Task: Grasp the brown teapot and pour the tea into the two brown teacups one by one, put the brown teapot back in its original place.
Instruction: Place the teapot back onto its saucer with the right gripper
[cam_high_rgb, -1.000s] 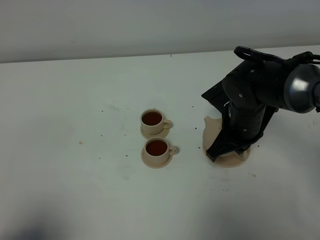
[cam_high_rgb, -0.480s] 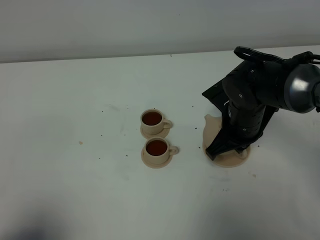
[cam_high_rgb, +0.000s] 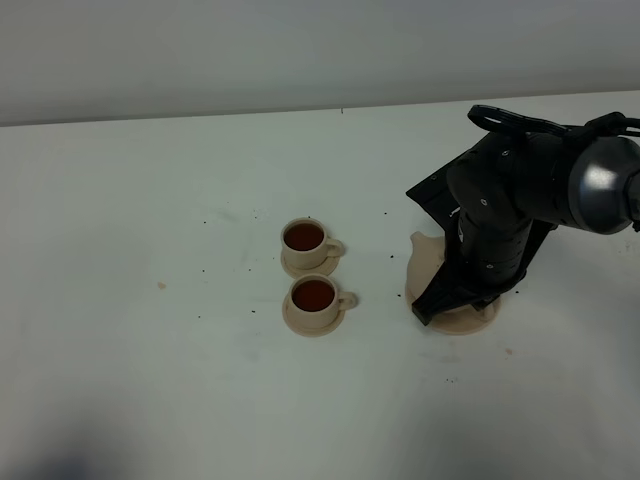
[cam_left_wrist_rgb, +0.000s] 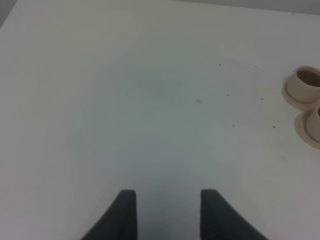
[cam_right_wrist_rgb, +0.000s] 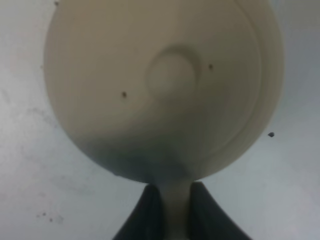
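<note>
Teapot sits on its round tan plate at the table's right, and we see our right gripper clamped on its handle from above. Both teacups stand on saucers near mid-table, filled with dark tea. Our left gripper hovers apart-fingered, holding nothing.

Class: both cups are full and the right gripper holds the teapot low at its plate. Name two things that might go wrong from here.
1. The right gripper is clamped on the teapot handle; lifting away without opening could drag the pot off its plate.
2. The full cups stand close beside the plate, so a sideways swing of the arm could knock and spill them.
</note>
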